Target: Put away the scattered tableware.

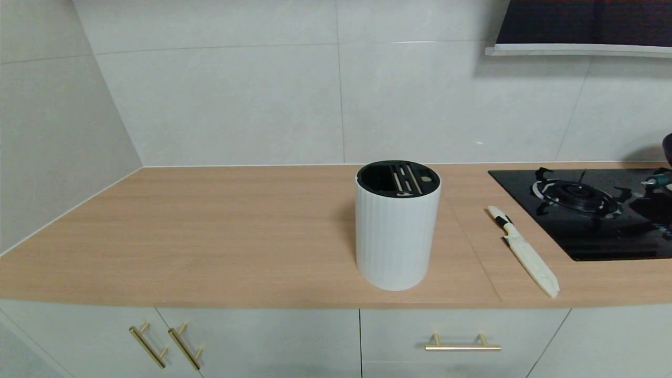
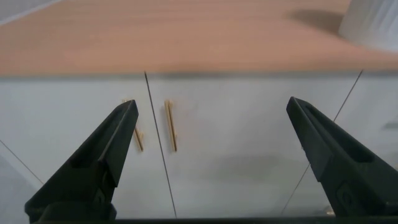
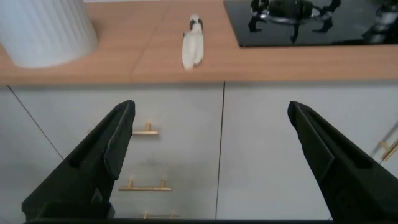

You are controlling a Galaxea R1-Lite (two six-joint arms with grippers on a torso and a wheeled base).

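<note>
A white ribbed cylindrical holder [image 1: 397,231] with a black slotted top stands on the wooden counter [image 1: 210,231]. To its right a knife [image 1: 522,250] with a cream blade and a cream-and-black handle lies flat beside the hob. The knife [image 3: 193,43] and the holder [image 3: 45,28] also appear in the right wrist view. My left gripper [image 2: 211,112] is open, low in front of the cabinet doors, below the counter edge. My right gripper [image 3: 211,112] is open too, in front of the drawers below the knife. Both hold nothing.
A black gas hob [image 1: 588,210] with a burner occupies the counter's right end, and a dark extractor hood [image 1: 583,29] hangs above it. Tiled walls close the back and left. White cabinet fronts with gold handles [image 1: 462,346] run below the counter.
</note>
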